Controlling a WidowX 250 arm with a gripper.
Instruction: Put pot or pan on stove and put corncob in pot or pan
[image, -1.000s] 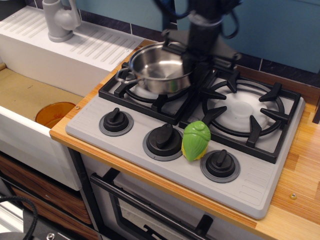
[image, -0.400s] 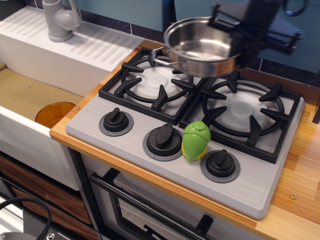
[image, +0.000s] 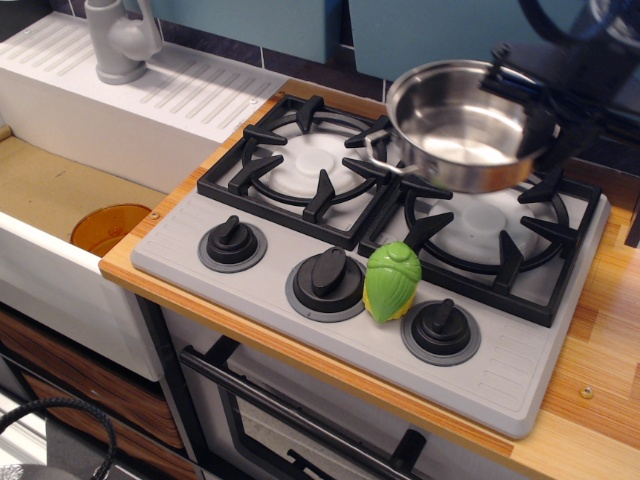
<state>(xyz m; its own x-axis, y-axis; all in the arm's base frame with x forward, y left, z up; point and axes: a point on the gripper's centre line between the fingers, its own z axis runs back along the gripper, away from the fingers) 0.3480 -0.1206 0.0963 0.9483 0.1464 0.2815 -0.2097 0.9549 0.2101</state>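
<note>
The shiny steel pot (image: 462, 130) hangs tilted in the air above the right burner of the grey stove (image: 300, 235), its wire handle pointing left. My black gripper (image: 545, 95) is shut on the pot's far right rim at the upper right; its fingers are blurred and partly hidden by the pot. The green and yellow corncob (image: 392, 281) stands on the stove's front panel between the middle knob (image: 326, 275) and the right knob (image: 441, 327), in front of the right burner.
A white sink (image: 60, 190) with an orange cup (image: 108, 227) lies to the left, with a grey tap (image: 120, 40) on the drainboard. The left burner grate (image: 300, 165) is bare. Wooden counter (image: 610, 330) runs along the right.
The pot was lifted off the left burner and carried right; it now hangs lower over the right burner. The corncob has not moved.
</note>
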